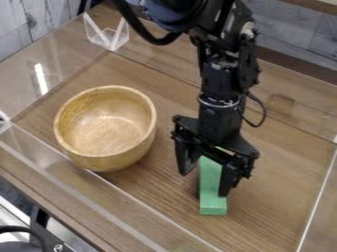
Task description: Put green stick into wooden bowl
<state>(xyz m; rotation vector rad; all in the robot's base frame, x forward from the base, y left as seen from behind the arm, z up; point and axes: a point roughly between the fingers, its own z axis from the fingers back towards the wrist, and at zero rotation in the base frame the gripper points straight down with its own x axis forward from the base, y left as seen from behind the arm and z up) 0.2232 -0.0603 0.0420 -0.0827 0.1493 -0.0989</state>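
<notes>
I am hanging over the wooden table [283, 157] with my arm [224, 59] coming down from the top of the view, and my gripper [210, 182] is pointing straight down at the green stick [212, 194]. My jaws are standing spread wide, released, with nothing clamped between them. One black finger [184, 160] is reaching down on the left side of the stick and the other is reaching down on its right side, so the far end of the stick is lying between them. I cannot tell whether either fingertip is touching the stick or the tabletop; they are sitting very low and close beside it.

The green stick is lying flat on the wood, its long side running away from the camera, its near end sticking out toward the front edge from under my fingers. It is resting on the table and not in the bowl.

The wooden bowl [73, 148] is sitting upright on the table to the left of me, near but apart from the stick and from my left finger. Its hollow is showing pale grain and holding nothing.

Clear plastic walls [39, 69] are running around the table, and a small clear bracket [105, 34] is standing at the far left corner behind the bowl.
</notes>
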